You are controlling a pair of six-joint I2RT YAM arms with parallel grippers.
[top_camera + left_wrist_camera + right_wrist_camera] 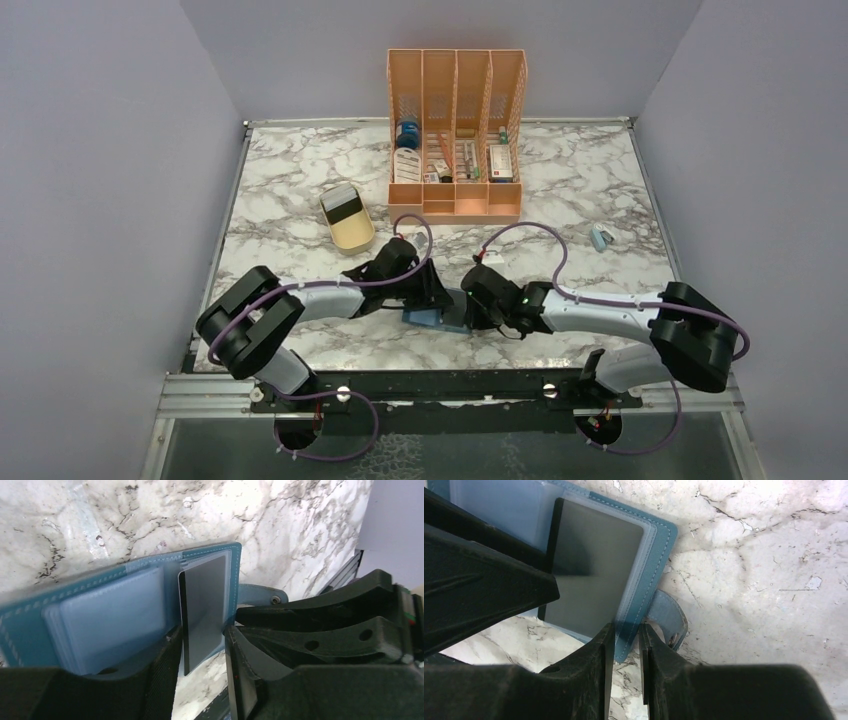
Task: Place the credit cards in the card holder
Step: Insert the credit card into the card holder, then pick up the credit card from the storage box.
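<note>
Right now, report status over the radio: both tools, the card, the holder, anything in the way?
Left tool open, astride grey card. Right tool shut on card holder edge. Card partly in, end sticking out. Nothing seen blocking.

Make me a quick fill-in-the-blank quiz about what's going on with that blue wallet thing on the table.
1. The blue card holder lies ___ on the marble table.
2. A ___ card is tucked partly into it.
3. The ___ arm's gripper pinches the holder's edge beside the snap tab.
4. The orange organiser at the back of the table has ___ upright slots.

Missing words: open; grey; right; four.
</note>
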